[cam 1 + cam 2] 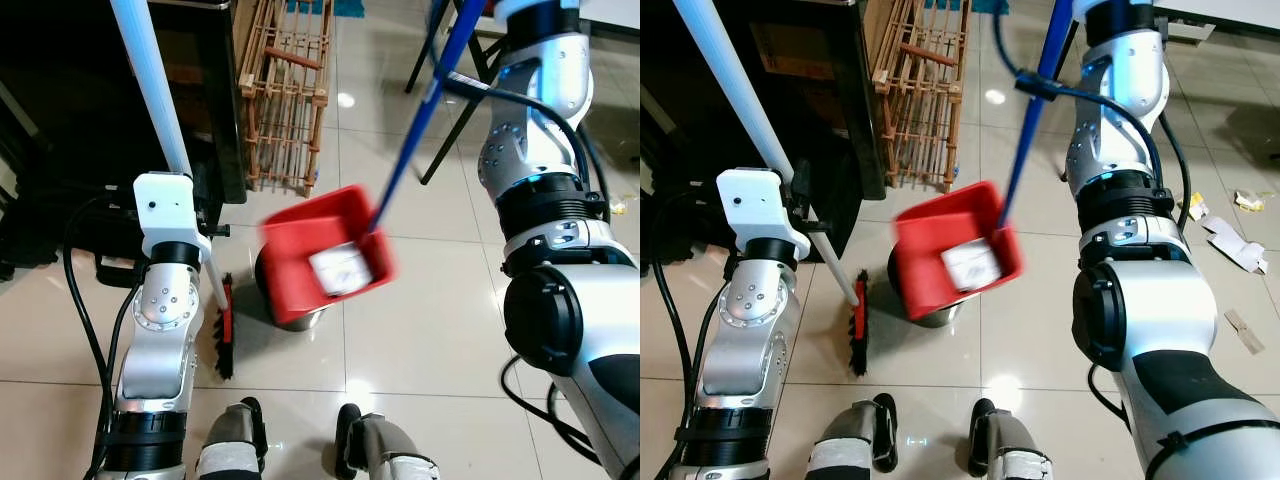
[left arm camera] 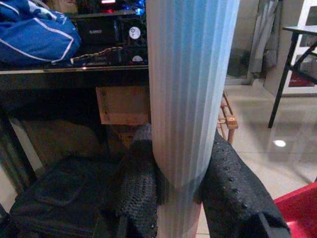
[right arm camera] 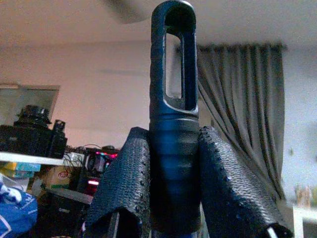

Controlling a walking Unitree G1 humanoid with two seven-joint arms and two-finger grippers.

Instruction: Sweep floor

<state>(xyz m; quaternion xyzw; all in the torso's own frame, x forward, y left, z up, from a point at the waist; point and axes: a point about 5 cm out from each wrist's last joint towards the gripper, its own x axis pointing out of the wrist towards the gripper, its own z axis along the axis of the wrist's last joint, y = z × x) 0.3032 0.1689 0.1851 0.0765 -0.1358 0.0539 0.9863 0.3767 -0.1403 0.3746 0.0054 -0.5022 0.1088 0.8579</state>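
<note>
Your left gripper [image 2: 181, 198], jaws clamped on pale broom pole [image 1: 160, 110]; red-backed brush head [image 1: 224, 330] rests on tiled floor [image 1: 420, 350] beside your left arm. Your right gripper [image 3: 171, 198], jaws closed around blue dustpan handle [image 1: 415, 130]; red dustpan [image 1: 325, 255], blurred, tipped above metal bin [image 1: 300, 318], white paper [image 1: 340, 268] inside pan.

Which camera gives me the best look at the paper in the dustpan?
The right eye view: the white paper lies less blurred in the red dustpan. The left eye view blurs both; the left wrist view catches a red corner.
</note>
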